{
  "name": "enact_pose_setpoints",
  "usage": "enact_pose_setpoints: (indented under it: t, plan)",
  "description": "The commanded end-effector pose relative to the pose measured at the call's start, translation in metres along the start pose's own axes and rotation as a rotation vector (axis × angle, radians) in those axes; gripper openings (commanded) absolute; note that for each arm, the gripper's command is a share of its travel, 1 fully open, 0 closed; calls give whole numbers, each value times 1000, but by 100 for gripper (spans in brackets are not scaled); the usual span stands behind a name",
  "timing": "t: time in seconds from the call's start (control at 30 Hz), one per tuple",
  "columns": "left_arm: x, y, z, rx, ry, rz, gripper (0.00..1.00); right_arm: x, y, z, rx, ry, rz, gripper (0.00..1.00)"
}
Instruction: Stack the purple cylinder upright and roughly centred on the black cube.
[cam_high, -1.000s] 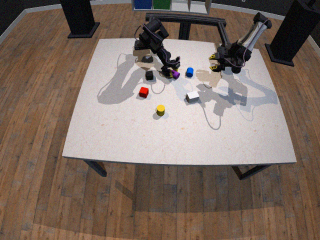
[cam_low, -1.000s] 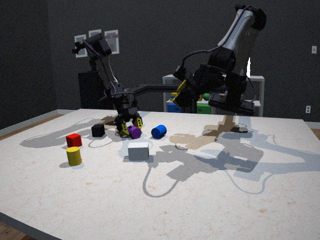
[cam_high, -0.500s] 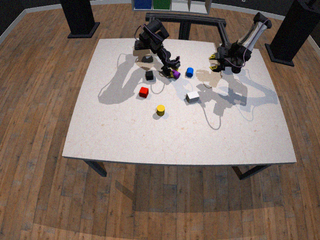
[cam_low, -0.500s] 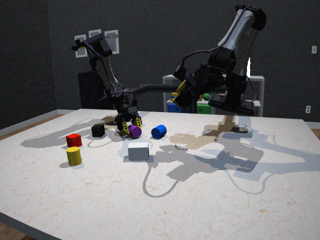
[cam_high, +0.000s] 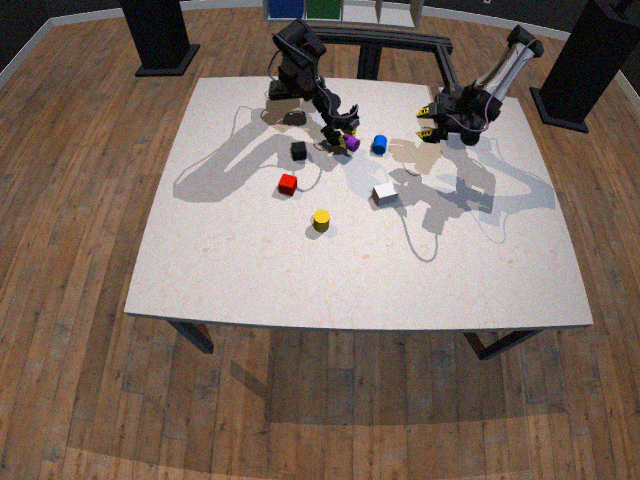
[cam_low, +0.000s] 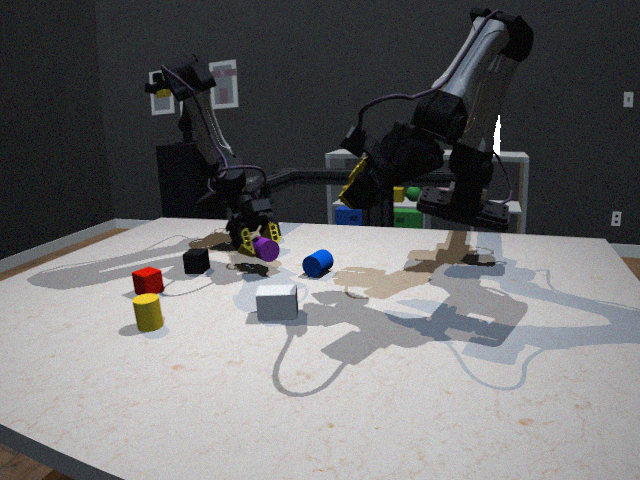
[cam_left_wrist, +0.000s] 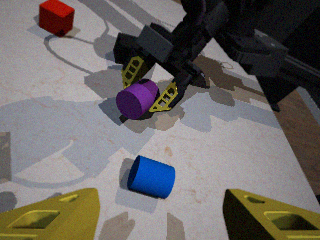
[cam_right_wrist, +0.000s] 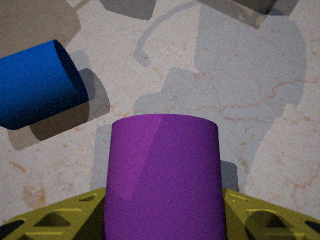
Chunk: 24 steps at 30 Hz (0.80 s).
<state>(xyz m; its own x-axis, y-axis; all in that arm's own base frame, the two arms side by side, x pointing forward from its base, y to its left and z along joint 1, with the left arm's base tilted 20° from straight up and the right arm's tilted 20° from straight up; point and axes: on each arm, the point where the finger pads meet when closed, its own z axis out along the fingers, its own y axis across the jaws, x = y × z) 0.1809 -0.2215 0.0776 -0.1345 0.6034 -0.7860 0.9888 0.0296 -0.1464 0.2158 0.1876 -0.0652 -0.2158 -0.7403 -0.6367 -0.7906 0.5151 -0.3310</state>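
Purple cylinder (cam_high: 352, 143) (cam_low: 266, 249) (cam_left_wrist: 136, 101) (cam_right_wrist: 165, 180), tilted, pinched by right fingers (cam_high: 342, 141) (cam_low: 246, 242) near black cube (cam_high: 298, 150) (cam_low: 196, 260); left fingers (cam_high: 425, 135) (cam_low: 354, 181) spread.

Purple cylinder (cam_high: 352, 142) (cam_low: 266, 249) (cam_left_wrist: 137, 99) (cam_right_wrist: 165, 180) higher (slightly).
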Motion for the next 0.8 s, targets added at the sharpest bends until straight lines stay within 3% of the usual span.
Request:
enact_pose_setpoints:
  t: [0.0, 0.33, 0.5, 0.77]
  plan:
    - [-21, 13, 2, -30, -31, 63, 61, 1, 4, -5, -16, 52, -1, 38]
    - [-43, 10, 8, 8, -80, 86, 61, -12, 6, -36, -22, 117, -7, 38]
    - [-57, 11, 11, 18, -112, 90, 61, -36, 7, -60, -91, 42, -73, 38]
    - [-73, 14, 14, 22, -148, 94, 61, -21, -15, -86, -123, 4, -83, 38]
